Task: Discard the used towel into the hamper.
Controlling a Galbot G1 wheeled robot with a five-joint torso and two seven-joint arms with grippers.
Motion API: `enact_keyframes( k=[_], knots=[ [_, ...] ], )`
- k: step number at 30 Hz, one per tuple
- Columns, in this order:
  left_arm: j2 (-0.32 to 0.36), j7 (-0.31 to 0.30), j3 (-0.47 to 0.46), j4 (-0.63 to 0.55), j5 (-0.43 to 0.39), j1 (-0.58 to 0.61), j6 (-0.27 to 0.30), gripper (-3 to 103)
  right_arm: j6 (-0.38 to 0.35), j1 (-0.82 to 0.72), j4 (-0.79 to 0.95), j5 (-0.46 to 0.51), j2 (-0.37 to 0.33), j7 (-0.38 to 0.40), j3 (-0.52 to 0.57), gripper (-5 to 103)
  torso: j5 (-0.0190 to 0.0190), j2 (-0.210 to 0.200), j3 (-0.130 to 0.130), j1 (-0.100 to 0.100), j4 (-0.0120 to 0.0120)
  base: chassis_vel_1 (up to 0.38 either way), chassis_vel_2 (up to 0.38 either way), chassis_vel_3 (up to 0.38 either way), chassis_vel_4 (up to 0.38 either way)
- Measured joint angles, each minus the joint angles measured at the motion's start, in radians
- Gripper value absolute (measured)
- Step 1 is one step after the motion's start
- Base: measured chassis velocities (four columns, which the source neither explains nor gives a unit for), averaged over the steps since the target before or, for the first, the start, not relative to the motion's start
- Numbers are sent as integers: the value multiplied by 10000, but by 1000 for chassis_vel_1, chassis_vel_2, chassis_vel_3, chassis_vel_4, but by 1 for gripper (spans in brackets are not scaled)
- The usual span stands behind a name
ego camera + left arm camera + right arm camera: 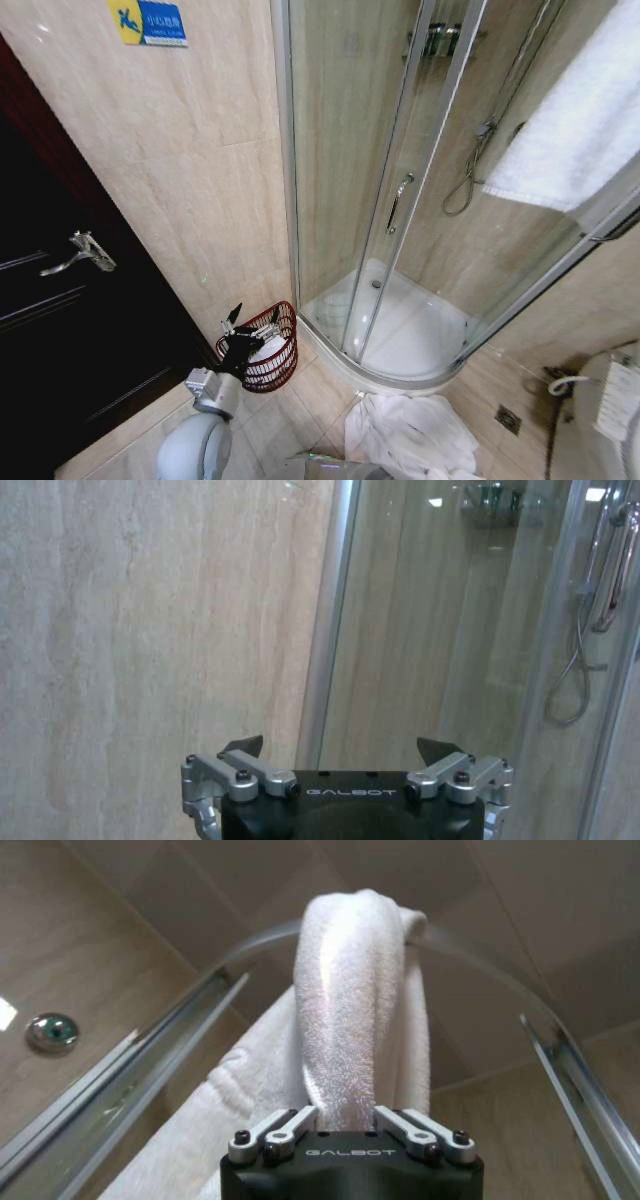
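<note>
Left gripper (250,318) hangs just over the dark reddish-brown round wire hamper (272,365), fingers spread wide and empty; the hamper stands against the tiled wall beside the curved glass shower enclosure (400,200), its contents hard to make out. Right gripper (346,1119) is clamped on a white terry towel (350,1027) draped over the enclosure's top rail, its lower end cut off.

Towel (350,1027): white fluffy cloth, rough loops. Hamper (275,352): thin red-brown wire, shiny. Wall tiles (190,180): smooth, glossy beige stone look. Shower door (400,170): clear glass w/ shiny metal frame. Left hand (340,751): matt black plastic, silver metal bits.
</note>
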Motion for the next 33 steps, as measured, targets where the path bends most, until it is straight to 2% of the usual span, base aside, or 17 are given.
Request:
enact_keyframes(
  k=[2,4,7,8,10,16,18,20,22,25,27,28,29,30,31,33],
  knots=[
    [-1,0,-1,0,0,0,0,100,41,-723,435,-105,-103,58,597,10,-2,0,0,0,3,0,0,0,0],
    [1,0,0,0,0,1,0,100,45,-950,565,-101,-139,76,758,10,-1,0,0,0,1,0,0,0,0],
    [1,0,0,0,-1,0,0,100,203,-2506,1178,-95,-221,121,1535,10,3,1,-1,-1,-4,0,0,0,0],
    [1,0,0,0,-1,0,0,100,203,-2506,1178,-95,-221,121,1535,10,3,1,-1,-1,-4,0,0,0,0],
    [-1,0,1,0,0,0,0,100,374,-3425,1458,-162,-8,200,1949,10,5,1,0,0,1,0,0,0,0],
    [-1,0,0,0,0,0,0,100,649,-4773,1703,-389,473,262,2805,10,0,0,0,0,1,0,0,0,0],
    [1,0,0,0,0,0,0,100,888,-5923,1933,-608,947,252,3445,10,1,1,0,0,-3,0,0,0,0],
    [-2,0,0,0,0,0,0,100,961,-6205,1994,-670,1058,247,3566,10,-1,1,0,0,-2,0,0,0,0],
    [-1,0,0,0,0,0,0,100,1170,-7391,2340,-784,1589,235,4065,10,0,1,0,0,-1,0,0,0,0],
    [0,0,0,0,0,0,0,100,1225,-7915,2535,-829,1911,211,4268,10,10,0,0,0,-3,0,0,0,0],
    [-1,0,0,0,0,0,0,100,1497,-8838,2890,-1010,2532,66,4603,10,3,0,0,0,-2,0,0,0,0],
    [-1,0,0,0,0,0,0,100,1497,-8838,2890,-1010,2532,66,4603,10,3,0,0,0,-2,0,0,0,0],
    [0,0,0,0,0,0,0,100,1733,-9398,3046,-1182,3077,-166,4846,10,-4,1,0,0,0,0,0,0,0],
    [-1,0,0,0,0,0,0,100,1827,-9585,3071,-1256,3258,-245,4921,10,-1,0,0,0,0,0,0,0,0],
    [0,0,0,0,0,0,0,100,2022,-10008,3130,-1436,3737,-420,5100,10,-1,1,0,0,-2,0,0,0,0],
    [0,0,0,-1,-1,0,0,100,2093,-10256,3174,-1515,3974,-507,5181,10,-1,1,0,-1,-3,0,0,0,0]
  ],
)
